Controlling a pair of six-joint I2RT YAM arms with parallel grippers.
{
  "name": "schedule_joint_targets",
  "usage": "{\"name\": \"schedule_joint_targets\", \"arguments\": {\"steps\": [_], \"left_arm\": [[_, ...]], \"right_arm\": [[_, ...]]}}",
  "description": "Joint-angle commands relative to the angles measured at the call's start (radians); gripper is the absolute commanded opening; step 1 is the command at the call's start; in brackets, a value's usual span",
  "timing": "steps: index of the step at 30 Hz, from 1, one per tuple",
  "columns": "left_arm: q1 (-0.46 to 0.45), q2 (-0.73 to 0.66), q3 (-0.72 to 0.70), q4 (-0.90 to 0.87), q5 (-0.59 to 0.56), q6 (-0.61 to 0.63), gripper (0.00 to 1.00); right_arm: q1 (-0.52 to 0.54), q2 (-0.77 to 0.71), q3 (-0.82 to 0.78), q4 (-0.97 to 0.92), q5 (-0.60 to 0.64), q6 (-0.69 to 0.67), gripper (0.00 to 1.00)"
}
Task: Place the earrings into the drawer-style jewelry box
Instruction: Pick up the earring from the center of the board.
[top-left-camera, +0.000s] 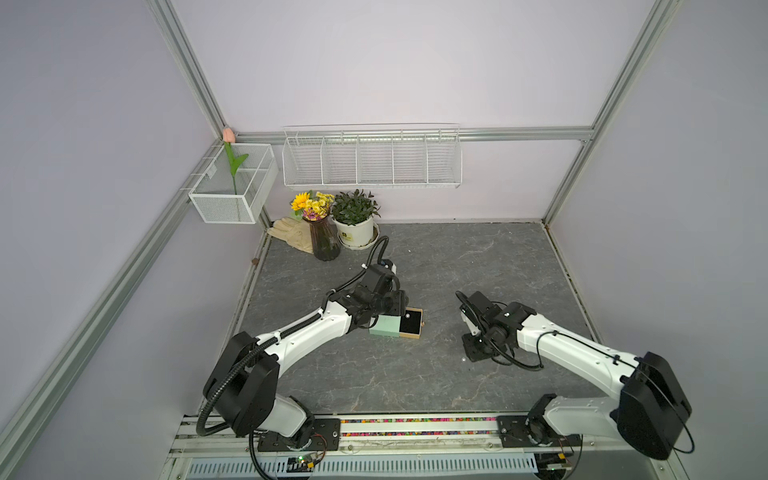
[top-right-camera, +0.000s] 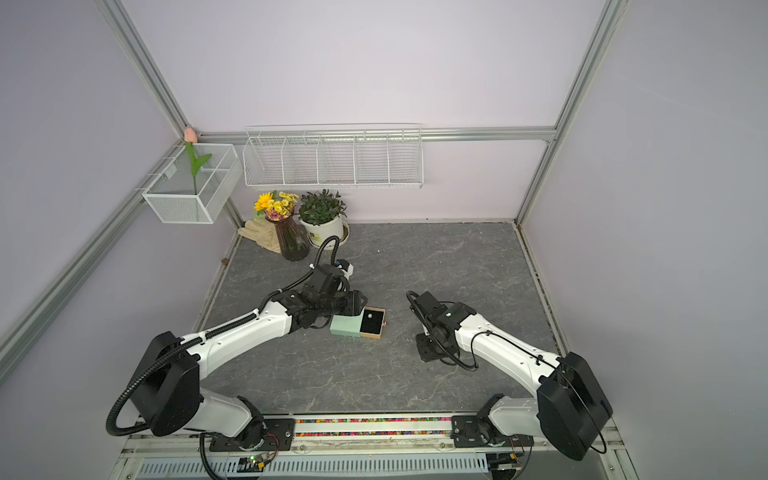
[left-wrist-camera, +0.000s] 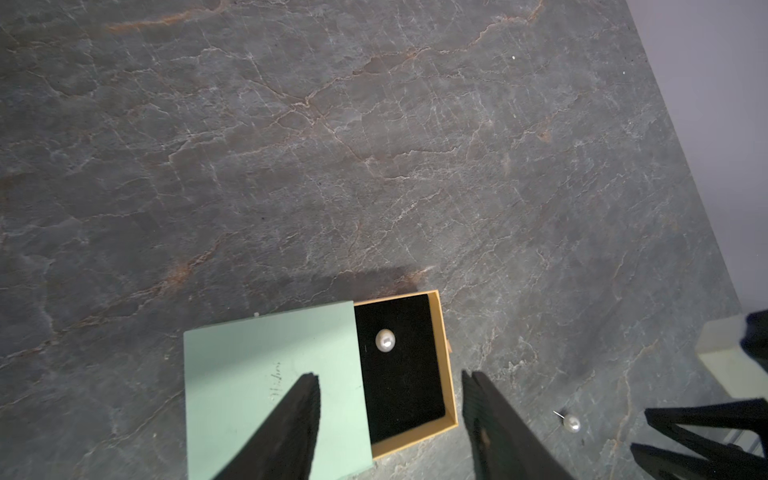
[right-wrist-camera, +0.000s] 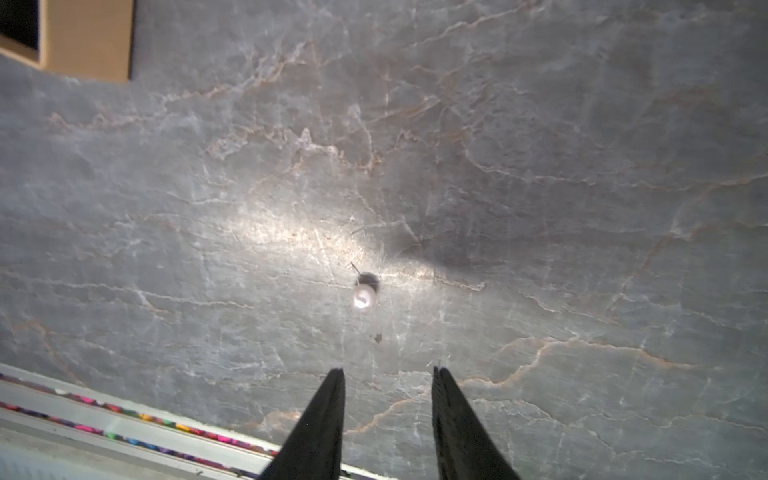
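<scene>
Our right pincer (right-wrist-camera: 387, 369), narrowly apart and empty, hangs just short of the loose earring (right-wrist-camera: 365, 297) on the desk (right-wrist-camera: 540, 166); closing off-centre could flick it away. Our left pincer (left-wrist-camera: 390, 374), likewise apart and empty, hovers over the jewelry box (left-wrist-camera: 270, 374) holding the other earring (left-wrist-camera: 385, 340). Vase (top-left-camera: 325, 243) and potted plant (top-left-camera: 354, 216) stand far off; nothing blocks us.

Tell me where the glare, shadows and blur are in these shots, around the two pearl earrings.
Right wrist view: a bright glare patch on the tabletop next to the loose earring, which looks slightly soft, with a dark shadow beside it. Left wrist view: sharp; the boxed earring carries a small highlight. Both top views: even light; the boxed earring is a mere dot.
</scene>
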Motion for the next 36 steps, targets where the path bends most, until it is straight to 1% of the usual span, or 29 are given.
{"name": "schedule_joint_targets", "arguments": {"steps": [1,5,10,16,18,21,23,36], "left_arm": [[-0.001,0.001,0.007,0.037,-0.038,-0.023,0.59],[-0.001,-0.031,-0.007,0.023,-0.101,-0.038,0.58],[0.0,-0.1,-0.046,-0.012,-0.258,-0.095,0.58],[0.029,-0.172,-0.093,-0.028,-0.333,-0.113,0.58],[0.058,-0.201,-0.116,-0.026,-0.342,-0.131,0.58],[0.113,-0.246,-0.16,-0.003,-0.32,-0.146,0.58],[0.129,-0.27,-0.178,0.004,-0.325,-0.138,0.58],[0.138,-0.275,-0.177,-0.01,-0.327,-0.13,0.58]], "right_arm": [[0.015,0.036,0.028,-0.06,-0.054,-0.083,0.38],[0.042,0.103,0.098,-0.073,-0.044,-0.117,0.39],[0.058,0.197,0.152,-0.126,-0.019,-0.146,0.38],[0.058,0.278,0.183,-0.136,-0.019,-0.166,0.37],[0.058,0.298,0.188,-0.135,-0.019,-0.167,0.36],[0.059,0.329,0.199,-0.135,-0.023,-0.173,0.36],[0.059,0.343,0.205,-0.133,-0.02,-0.173,0.36],[0.058,0.414,0.206,-0.123,-0.013,-0.174,0.35]]}}
